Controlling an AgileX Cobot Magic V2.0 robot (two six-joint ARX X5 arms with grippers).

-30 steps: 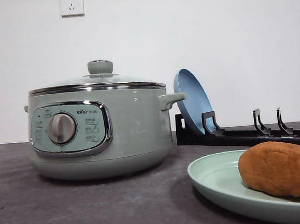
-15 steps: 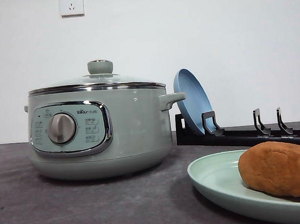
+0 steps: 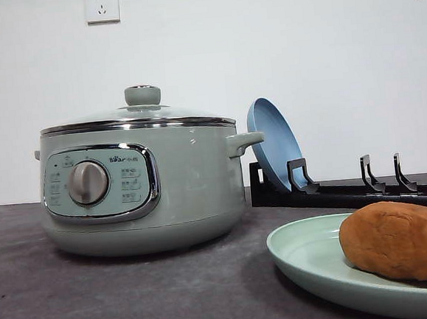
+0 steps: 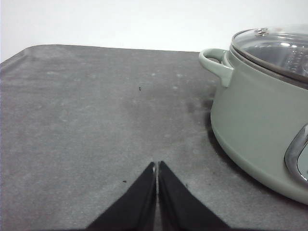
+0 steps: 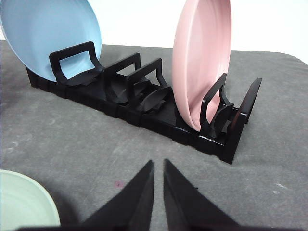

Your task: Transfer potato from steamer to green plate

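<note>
From the front, the steamer [image 3: 139,176] is sitting on the dark grey table [image 3: 99,301] with its glass lid [image 3: 140,113] on, control panel and silver dial [image 3: 88,183] facing the camera. The potato [image 3: 399,241] is lying on the green plate [image 3: 314,259] at the near right, well apart from the steamer, so it is already out of the pot. Behind the plate a black dish rack [image 3: 349,189] is standing along the wall, with a blue plate [image 3: 272,151] leaning upright in its slot nearest the steamer.

The left wrist view is looking across a bare stretch of table [image 4: 86,125] toward the steamer's [image 4: 255,120] side, showing a side handle [image 4: 216,65] and the lid's [image 4: 276,45] rim close up, which the front view is showing only from afar. The left gripper [image 4: 157,166] is hovering over the table with its two black fingers pressed together and nothing between them.

The right wrist view is facing the dish rack [image 5: 144,108] from the other side, and here a pink plate [image 5: 202,65] is standing upright in a slot toward one end, with the blue plate [image 5: 50,36] at the opposite end and empty slots between them. A sliver of the green plate [image 5: 24,202] is peeking in at the corner. The right gripper [image 5: 159,166] is hanging above the table, its fingers nearly together with a thin gap, holding nothing.
</note>
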